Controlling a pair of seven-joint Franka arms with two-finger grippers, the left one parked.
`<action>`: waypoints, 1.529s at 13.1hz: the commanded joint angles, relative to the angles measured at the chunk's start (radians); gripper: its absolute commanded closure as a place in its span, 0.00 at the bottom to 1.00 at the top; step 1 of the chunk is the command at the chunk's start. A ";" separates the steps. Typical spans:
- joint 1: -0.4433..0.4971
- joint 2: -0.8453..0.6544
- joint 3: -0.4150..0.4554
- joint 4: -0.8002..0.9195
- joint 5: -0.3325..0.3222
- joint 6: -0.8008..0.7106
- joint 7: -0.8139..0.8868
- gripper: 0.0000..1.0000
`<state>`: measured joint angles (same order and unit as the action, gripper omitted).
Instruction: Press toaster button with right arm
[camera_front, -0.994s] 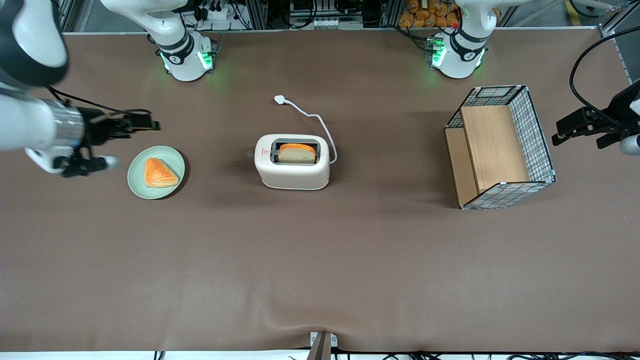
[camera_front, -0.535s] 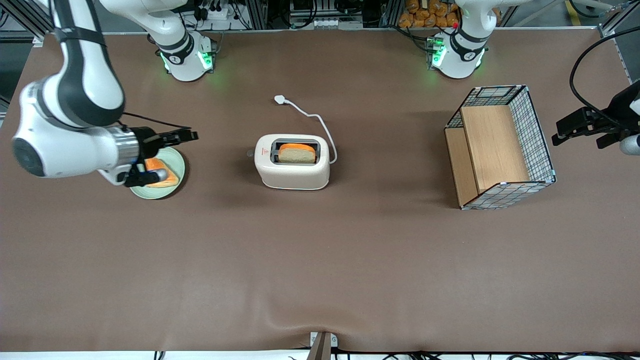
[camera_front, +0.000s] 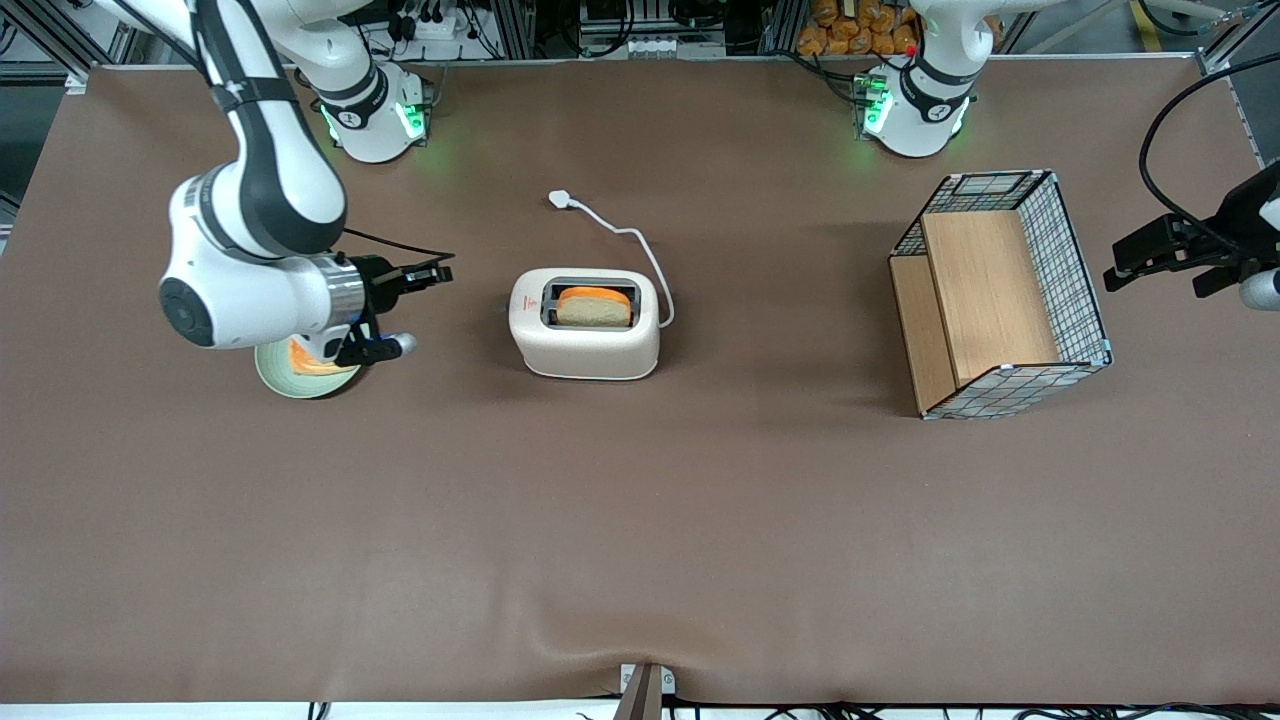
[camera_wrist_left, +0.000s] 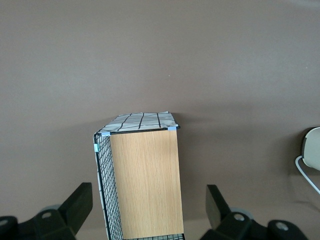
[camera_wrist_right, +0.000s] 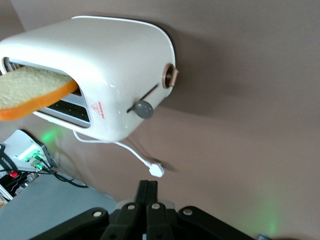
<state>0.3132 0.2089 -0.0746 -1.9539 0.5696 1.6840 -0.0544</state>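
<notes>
The cream-white toaster (camera_front: 585, 323) stands mid-table with a slice of bread (camera_front: 594, 306) sticking out of its dark top slot; it also shows in the right wrist view (camera_wrist_right: 100, 75). Its small round grey button (camera_wrist_right: 144, 109) sticks out of the short end that faces the working arm, on a dark slit; in the front view it is only a faint knob (camera_front: 499, 307). The right arm (camera_front: 255, 235) reaches over the table, and its gripper (camera_front: 443, 272) is shut and empty, a short way from the toaster's button end, apart from it. The shut fingers (camera_wrist_right: 148, 192) point toward the toaster.
A pale green plate (camera_front: 290, 378) with an orange pastry (camera_front: 310, 362) lies partly under the right arm's wrist. The toaster's white cord (camera_front: 625, 235) runs to a plug (camera_front: 560, 200). A wire basket with wooden panels (camera_front: 1000, 295) stands toward the parked arm's end, also in the left wrist view (camera_wrist_left: 142, 177).
The right arm has swung in from the table's end toward the toaster, passing over the plate. Its gripper is now much closer to the toaster's button end.
</notes>
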 joint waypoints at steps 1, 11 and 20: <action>0.027 -0.006 -0.008 -0.028 0.044 0.049 0.007 1.00; 0.064 0.004 -0.008 -0.088 0.125 0.215 -0.016 1.00; 0.060 0.040 -0.008 -0.154 0.262 0.278 -0.105 1.00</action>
<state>0.3678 0.2428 -0.0761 -2.0966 0.7896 1.9467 -0.1250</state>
